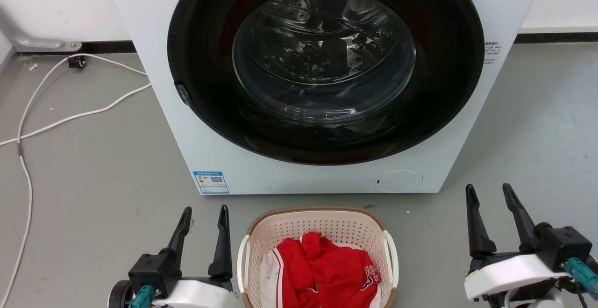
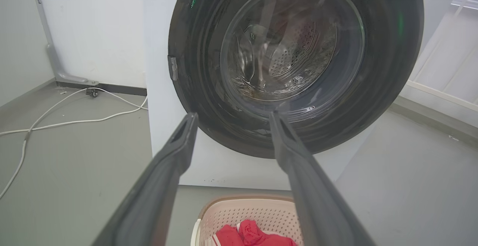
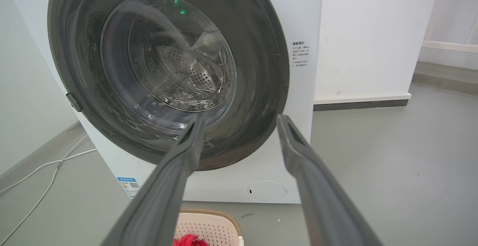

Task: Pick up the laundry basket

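Note:
The laundry basket (image 1: pixel 299 226) sits on the grey floor just in front of the washing machine, cream with perforated walls, a brown rim and white side handles; red and white clothes (image 1: pixel 327 270) lie in it. Its far end also appears low in the left wrist view (image 2: pixel 242 212) and the right wrist view (image 3: pixel 213 225). My left gripper (image 1: pixel 205 217) is open just left of the basket, its inner finger close beside the left handle (image 1: pixel 241 261). My right gripper (image 1: pixel 488 195) is open, well off to the basket's right. Both hold nothing.
A white front-loading washing machine (image 1: pixel 261 168) with a dark round door (image 1: pixel 324 65) stands shut right behind the basket. White cables (image 1: pixel 56 121) trail over the floor at the left. Bare grey floor lies at both sides.

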Motion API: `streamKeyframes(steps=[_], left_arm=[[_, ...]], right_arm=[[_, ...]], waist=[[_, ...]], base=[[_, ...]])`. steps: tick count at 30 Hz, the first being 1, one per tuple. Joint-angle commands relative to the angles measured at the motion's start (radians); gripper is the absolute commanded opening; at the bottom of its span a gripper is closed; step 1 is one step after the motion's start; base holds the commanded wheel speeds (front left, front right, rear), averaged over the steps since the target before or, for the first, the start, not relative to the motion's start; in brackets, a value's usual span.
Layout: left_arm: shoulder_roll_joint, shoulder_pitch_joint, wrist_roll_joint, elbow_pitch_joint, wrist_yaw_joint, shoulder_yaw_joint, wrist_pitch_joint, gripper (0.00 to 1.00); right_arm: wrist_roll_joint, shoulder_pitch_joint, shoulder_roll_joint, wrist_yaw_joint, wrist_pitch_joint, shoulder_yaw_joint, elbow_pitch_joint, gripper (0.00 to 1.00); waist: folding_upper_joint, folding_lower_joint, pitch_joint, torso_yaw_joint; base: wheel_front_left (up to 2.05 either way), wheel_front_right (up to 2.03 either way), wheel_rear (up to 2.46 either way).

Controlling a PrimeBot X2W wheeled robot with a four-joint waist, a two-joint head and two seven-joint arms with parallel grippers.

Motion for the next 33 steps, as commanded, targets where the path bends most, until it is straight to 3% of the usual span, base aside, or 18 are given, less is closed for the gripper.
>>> streamKeyframes(steps=[1, 16, 33], left_arm=[[-0.009, 0.010, 0.034, 0.011, -0.018, 0.010, -0.009, 1.00], [-0.028, 0.012, 0.182, 0.016, -0.049, 0.030, -0.034, 1.00], [-0.030, 0.014, 0.147, 0.015, -0.045, 0.033, -0.035, 1.00]], right_arm=[[-0.022, -0.001, 0.000, 0.000, -0.011, 0.002, 0.004, 1.00], [-0.099, -0.014, 0.001, 0.000, -0.036, -0.001, 0.024, 1.00], [-0.090, -0.014, 0.001, 0.000, -0.036, -0.006, 0.031, 1.00]], waist=[[0.0000, 0.0000, 0.001, -0.001], [0.0000, 0.0000, 0.007, -0.007], [0.0000, 0.0000, 0.009, -0.005]], base=[[0.00, 0.00, 0.00], [0.00, 0.00, 0.00], [0.00, 0.00, 0.00]])
